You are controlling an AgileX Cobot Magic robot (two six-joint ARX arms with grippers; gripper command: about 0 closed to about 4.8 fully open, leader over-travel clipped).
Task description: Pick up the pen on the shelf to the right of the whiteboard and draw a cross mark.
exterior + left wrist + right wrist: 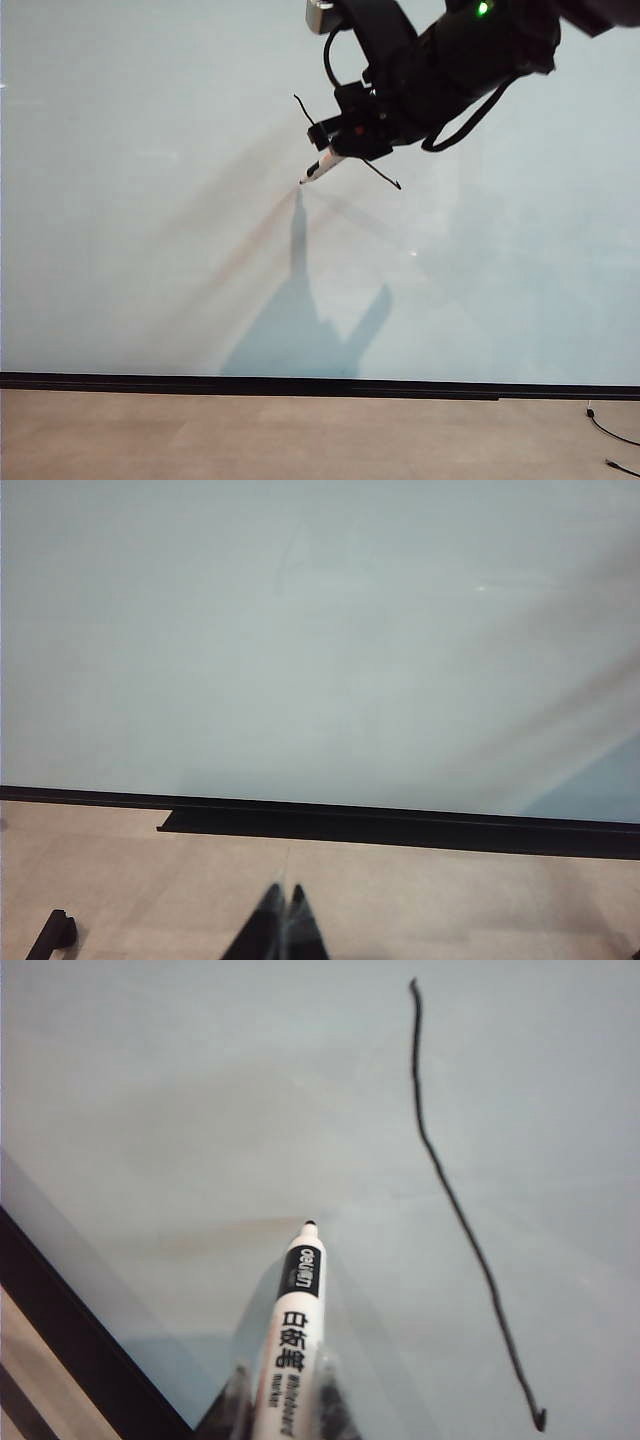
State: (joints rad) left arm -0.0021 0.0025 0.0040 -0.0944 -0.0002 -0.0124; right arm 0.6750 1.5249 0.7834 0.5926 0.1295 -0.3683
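- On the whiteboard (150, 200), upper middle in the exterior view, the pen (292, 1345) is clamped between the narrow jaws of the right gripper (345, 140), tip pointing at the board and either just off it or barely touching; I cannot tell which
- One stroke (465, 1230) of the cross mark is drawn: a single, slightly wavy black line, well beside the pen tip in the right wrist view; partly hidden behind the gripper in the exterior view
- The second stroke is not yet drawn, so the cross is, by my judgement, half done
- To do this step well: set the tip down to one side of the line, press lightly, and drag across its middle so the two lines meet as an X
- Keep the pen tilt steady; too much pressure could slip the pen in the grip
- The left gripper (283, 920) sits low, fingers pressed together on nothing, over the floor (450, 900) near the board's black strip (400, 825), well apart from the work
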